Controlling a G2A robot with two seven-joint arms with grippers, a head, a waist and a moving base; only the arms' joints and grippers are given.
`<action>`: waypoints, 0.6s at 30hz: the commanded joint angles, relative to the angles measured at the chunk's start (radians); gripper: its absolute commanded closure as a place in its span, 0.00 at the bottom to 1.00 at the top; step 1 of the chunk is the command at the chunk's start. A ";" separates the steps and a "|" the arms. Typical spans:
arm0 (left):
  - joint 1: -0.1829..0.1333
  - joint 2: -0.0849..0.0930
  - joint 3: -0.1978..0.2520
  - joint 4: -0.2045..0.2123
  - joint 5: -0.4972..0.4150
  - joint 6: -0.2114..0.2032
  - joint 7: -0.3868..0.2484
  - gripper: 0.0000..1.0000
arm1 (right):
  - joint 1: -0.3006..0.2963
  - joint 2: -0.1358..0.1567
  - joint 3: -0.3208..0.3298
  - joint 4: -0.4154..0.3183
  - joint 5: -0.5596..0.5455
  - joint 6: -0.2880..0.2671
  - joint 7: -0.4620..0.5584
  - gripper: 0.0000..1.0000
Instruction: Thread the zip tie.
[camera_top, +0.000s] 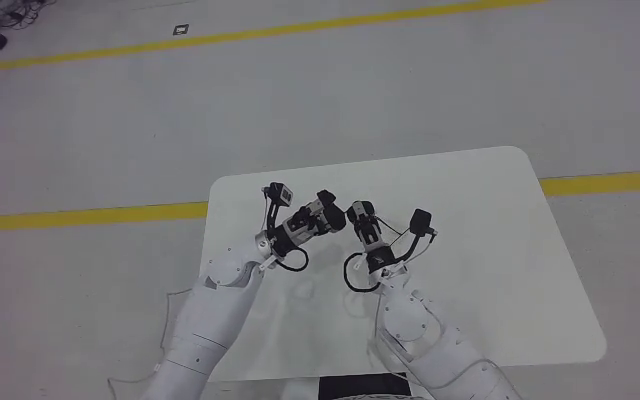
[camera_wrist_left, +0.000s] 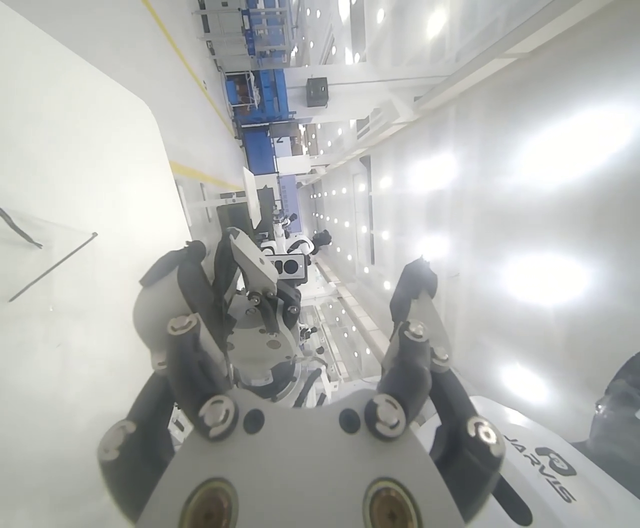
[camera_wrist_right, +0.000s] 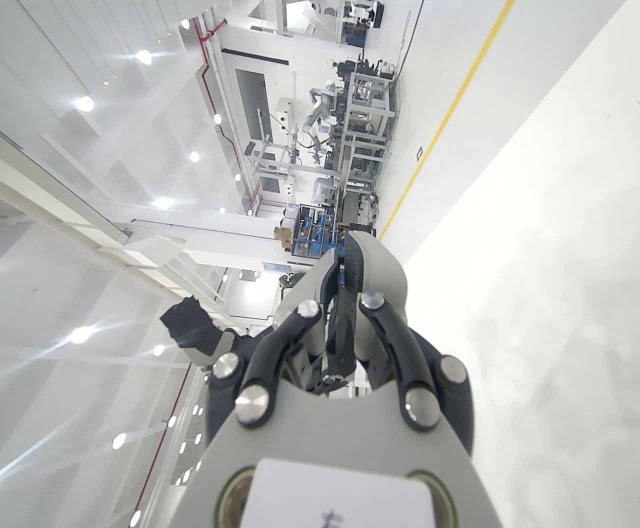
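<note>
Left end effector (camera_wrist_left: 295, 267): released, fingers spread, above the white bench (camera_top: 480, 200). Right end effector (camera_wrist_right: 345, 247): just beside it, clenched, fingers pressed together. 1 thin dark zip tie (camera_wrist_left: 52, 267) lies flat on the bench, apart from both end effectors.

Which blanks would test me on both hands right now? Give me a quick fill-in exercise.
1. The left hand is spread wide, so it is ____ (open or shut).
2. The right hand is pressed together at the tips, so it is ____ (open or shut).
3. Both hands sit close together above the ____-coloured table.
Missing words: open; shut; white.
</note>
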 joint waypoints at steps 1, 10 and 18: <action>0.001 -0.001 -0.003 0.000 -0.001 0.000 0.000 0.18 | 0.000 -0.002 0.000 0.003 -0.005 0.000 0.000 1.00; -0.001 -0.009 -0.016 0.005 0.002 0.000 0.001 0.16 | 0.005 -0.010 0.007 0.019 -0.025 0.003 0.004 1.00; -0.007 -0.017 -0.016 0.011 0.015 0.000 0.001 0.19 | 0.008 -0.017 0.012 0.033 -0.038 0.003 0.018 1.00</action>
